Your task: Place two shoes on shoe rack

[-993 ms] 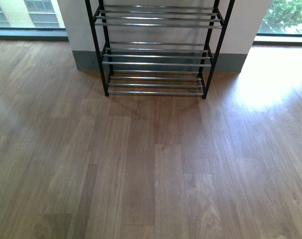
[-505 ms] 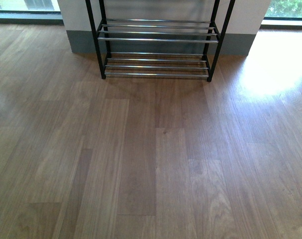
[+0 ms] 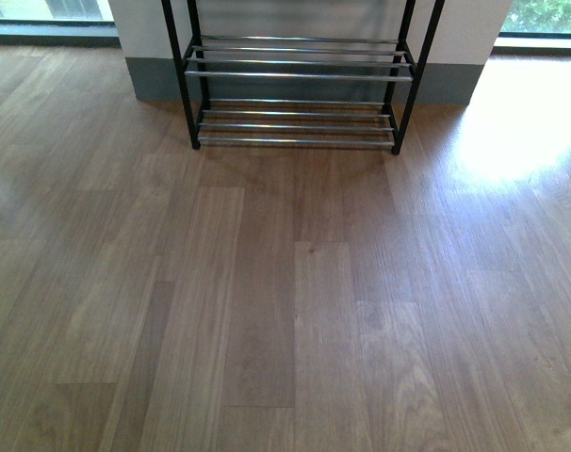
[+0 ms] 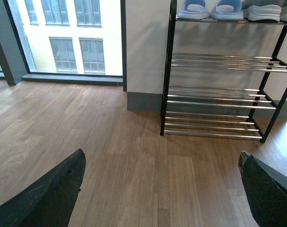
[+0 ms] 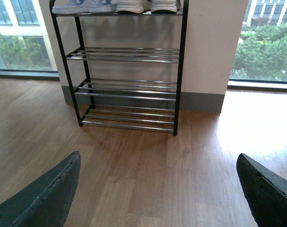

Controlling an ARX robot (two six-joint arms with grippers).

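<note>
Left gripper [image 4: 160, 189]: jaws spread wide, the two dark fingers [image 4: 49, 194] at opposite edges of the left wrist view, nothing between them but bare floor; it holds and touches nothing.
Right gripper [image 5: 157, 189]: likewise wide open, dark fingers [image 5: 44, 194] far apart at the edges of the right wrist view, empty, touching nothing.
Arm pose: both wrists are raised above the wooden floor [image 3: 285, 301] and aimed at the shoe rack, well apart from it; neither arm shows in the front view.
Shoe rack [image 3: 295, 75]: black metal frame with tiers of thin chrome bars, standing on the floor against the white wall [image 5: 205, 42] with its grey skirting, between two windows. The front view shows only its two lowest tiers; both are bare.
Shoe rack, wrist views: four tiers show; the three lower ones carry nothing.
Two shoes [image 5: 146, 5]: grey sneakers with thick white soles, side by side on the rack's top tier, at its right-hand end as the rack is faced; only their lower parts show, cut by the picture edge. In the left wrist view they appear at the same end [image 4: 269, 10].
Slide sandals [image 4: 212, 8]: pale blue-white pair on the same top tier, just beside the sneakers, toward the rack's other end.
</note>
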